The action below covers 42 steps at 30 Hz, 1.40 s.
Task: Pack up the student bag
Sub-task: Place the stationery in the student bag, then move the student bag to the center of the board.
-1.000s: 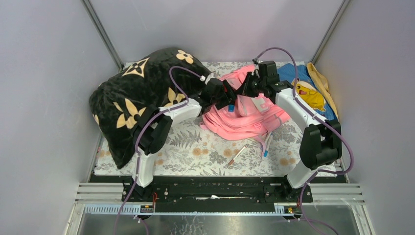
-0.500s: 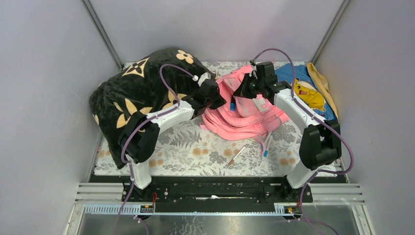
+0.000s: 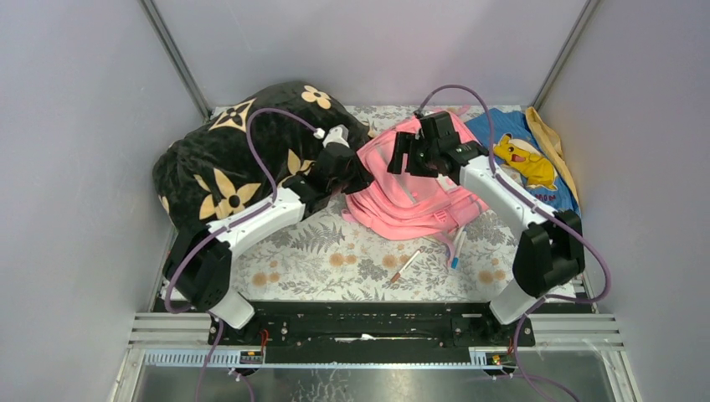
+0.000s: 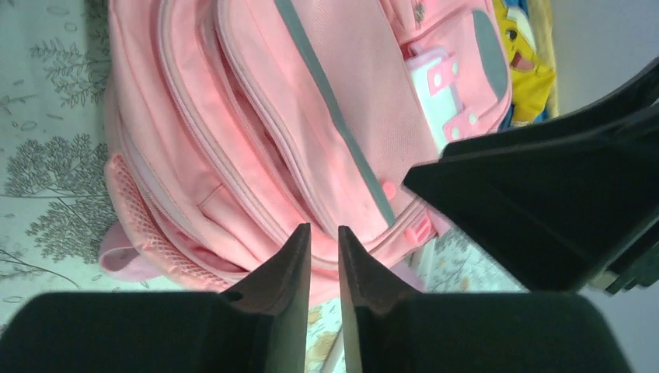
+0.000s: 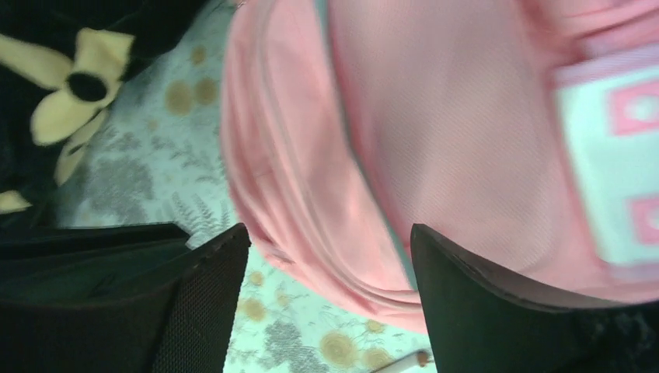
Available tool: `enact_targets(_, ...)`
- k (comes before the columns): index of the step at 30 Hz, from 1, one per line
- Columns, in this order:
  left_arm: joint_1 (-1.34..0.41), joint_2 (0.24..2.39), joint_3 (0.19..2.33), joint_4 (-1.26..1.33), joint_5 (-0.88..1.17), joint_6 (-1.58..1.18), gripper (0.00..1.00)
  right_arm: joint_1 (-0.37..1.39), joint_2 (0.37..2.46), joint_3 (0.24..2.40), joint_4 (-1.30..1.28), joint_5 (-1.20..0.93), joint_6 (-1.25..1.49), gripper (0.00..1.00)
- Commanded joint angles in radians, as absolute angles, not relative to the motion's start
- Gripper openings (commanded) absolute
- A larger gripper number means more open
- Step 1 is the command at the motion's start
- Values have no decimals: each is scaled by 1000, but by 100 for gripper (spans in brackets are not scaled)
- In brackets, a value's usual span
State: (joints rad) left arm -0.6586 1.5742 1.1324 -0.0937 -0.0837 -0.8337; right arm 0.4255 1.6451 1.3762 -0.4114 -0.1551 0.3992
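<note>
The student bag, pink with grey trim and a white-and-pink patch, lies flat on the flowered tablecloth at centre right. It fills the left wrist view and the right wrist view. My left gripper hovers at the bag's left edge. Its jaws stand a narrow slit apart with nothing between them. My right gripper hangs over the bag's upper left part, wide open and holding nothing.
A big black pillow with tan flowers fills the back left, close behind my left arm. A blue cloth with a yellow cartoon figure lies at the back right. Two pens lie in front of the bag. Grey walls enclose the table.
My right gripper has opened over the bag. My left gripper shut, drew back to the bag's left edge and parted slightly. The bag now lies flatter.
</note>
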Motion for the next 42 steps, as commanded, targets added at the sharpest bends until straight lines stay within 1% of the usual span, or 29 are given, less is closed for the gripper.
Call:
enact_targets(1,-722,1521,1130,-131,-73,-663,27,411,1399,1284,-424,193,390,82)
enact_targets(2,-748,1517,1130,-151,-75,-642,27,383,1318,1225,-417,233,411,79)
enact_targets(3,-769,1517,1124,-159,-63,-627,28,368,1280,1153,-410,256,430,75)
enact_targets(5,-809,1525,1112,-159,-10,-610,33,321,1179,1017,-419,283,467,64)
enact_targets(7,-856,1553,1114,-160,65,-589,34,281,1124,877,-443,287,497,53)
enact_targets(10,-918,1635,1152,-202,145,-549,33,224,1090,766,-483,262,531,43)
enact_targets(14,-959,1750,1206,-247,218,-498,32,150,1102,694,-439,206,531,42)
enact_targets(16,-955,1801,1222,-250,209,-490,31,129,1140,689,-398,192,512,41)
enact_targets(18,-932,1862,1255,-275,204,-444,30,114,1200,700,-369,174,475,40)
enact_targets(21,-863,1936,1311,-309,201,-406,26,92,1297,733,-358,171,443,38)
enact_targets(27,-804,2028,1422,-323,122,-399,27,77,1412,773,-282,132,464,37)
enact_targets(32,-791,2098,1504,-310,41,-428,28,80,1438,805,-238,34,467,36)
enact_targets(36,-770,2148,1568,-310,27,-440,28,88,1443,811,-214,-26,476,36)
enact_targets(39,-767,2132,1595,-326,26,-439,28,89,1443,819,-211,-35,465,36)
enact_targets(41,-767,2092,1581,-327,27,-439,32,89,1441,823,-216,-31,471,40)
enact_targets(42,-767,2068,1565,-326,29,-437,38,89,1436,820,-219,-27,485,44)
